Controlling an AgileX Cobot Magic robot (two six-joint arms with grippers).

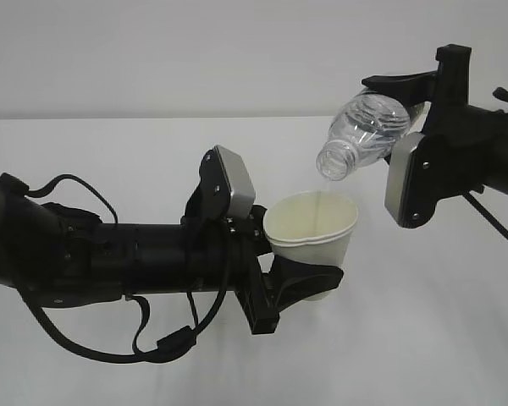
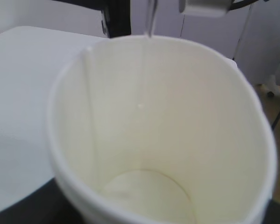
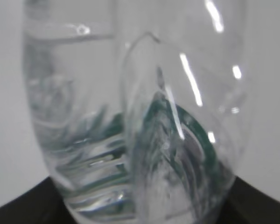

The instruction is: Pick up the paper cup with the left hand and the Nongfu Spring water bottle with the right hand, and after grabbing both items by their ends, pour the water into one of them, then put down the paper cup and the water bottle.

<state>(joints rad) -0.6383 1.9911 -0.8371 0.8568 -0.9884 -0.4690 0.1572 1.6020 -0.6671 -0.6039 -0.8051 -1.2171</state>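
My left gripper (image 1: 298, 255) is shut on the white paper cup (image 1: 317, 230) and holds it upright above the table. In the left wrist view the cup's cream inside (image 2: 177, 121) fills much of the frame, and the dark fingers show at the bottom corners. My right gripper (image 1: 400, 114) is shut on the base end of the clear Nongfu Spring water bottle (image 1: 368, 131). The bottle is tipped with its open mouth (image 1: 333, 162) down and to the left, over the cup. A thin stream of water (image 1: 322, 193) falls from the mouth into the cup. The ribbed bottle (image 3: 130, 116) with green label glints fills the right wrist view.
Both arms hang over a white table (image 1: 110, 161) in front of a plain pale wall. The left arm's looping black cables (image 1: 144, 338) droop near the table's front. Part of the right gripper hangs in from above beyond the cup in the left wrist view.
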